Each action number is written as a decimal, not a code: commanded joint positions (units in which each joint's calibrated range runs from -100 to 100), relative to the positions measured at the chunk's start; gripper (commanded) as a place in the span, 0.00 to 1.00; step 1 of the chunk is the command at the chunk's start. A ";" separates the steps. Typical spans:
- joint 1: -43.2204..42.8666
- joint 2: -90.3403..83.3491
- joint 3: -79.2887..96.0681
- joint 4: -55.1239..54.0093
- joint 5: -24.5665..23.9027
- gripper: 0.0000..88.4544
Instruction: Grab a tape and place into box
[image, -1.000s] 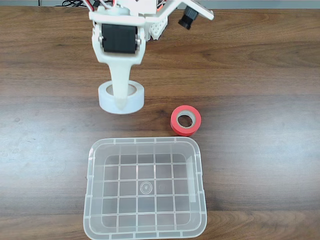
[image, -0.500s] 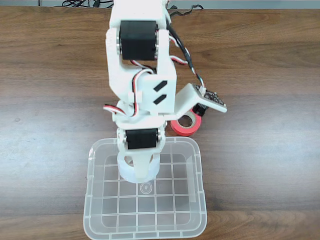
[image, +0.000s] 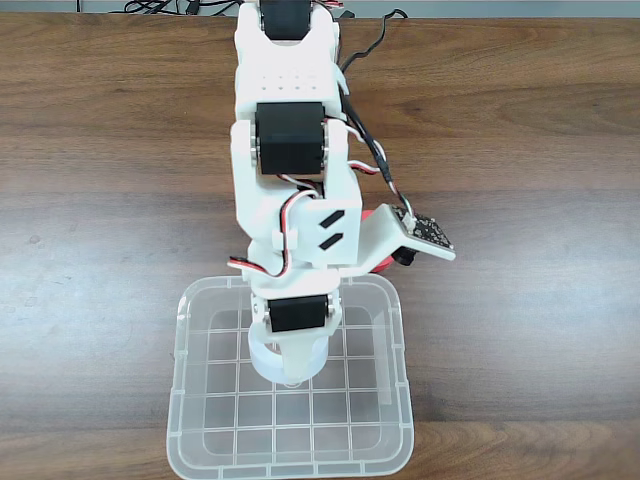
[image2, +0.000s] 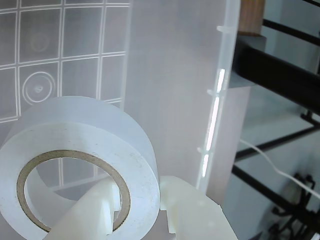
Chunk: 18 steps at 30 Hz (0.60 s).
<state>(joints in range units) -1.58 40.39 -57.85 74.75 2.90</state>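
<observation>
In the wrist view, the tape (image2: 85, 150) is sitting at the left, big and white, with a brown ring inside its hole. The claw (image2: 140, 210) is pinching the tape's wall at the bottom: one finger (image2: 92, 212) is poking up through the hole and the other is pressing on the outside. So the claw is closed most of the way, with just the wall of the roll between its two fingers. To the right of the tape, the clear side wall of the box (image2: 175, 75) is standing up tall. In the fixed view, the arm is reaching down the middle, and the tape (image: 262, 362) is hanging over the box (image: 190, 400) floor, inside the rim. A bit of a red roll (image: 380, 262) is peeking out to the right of the arm. The tape looks light and stiff, and smooth, so it may slip. Holding it by the wall, through the hole, looks like a good way.
</observation>
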 joint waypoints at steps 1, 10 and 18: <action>0.19 -1.54 -5.88 -1.37 -0.31 0.15; 0.77 -0.89 -5.88 -0.52 0.00 0.32; 0.77 -1.62 -5.88 1.11 -0.10 0.32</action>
<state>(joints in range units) -1.58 41.65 -59.12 74.75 2.95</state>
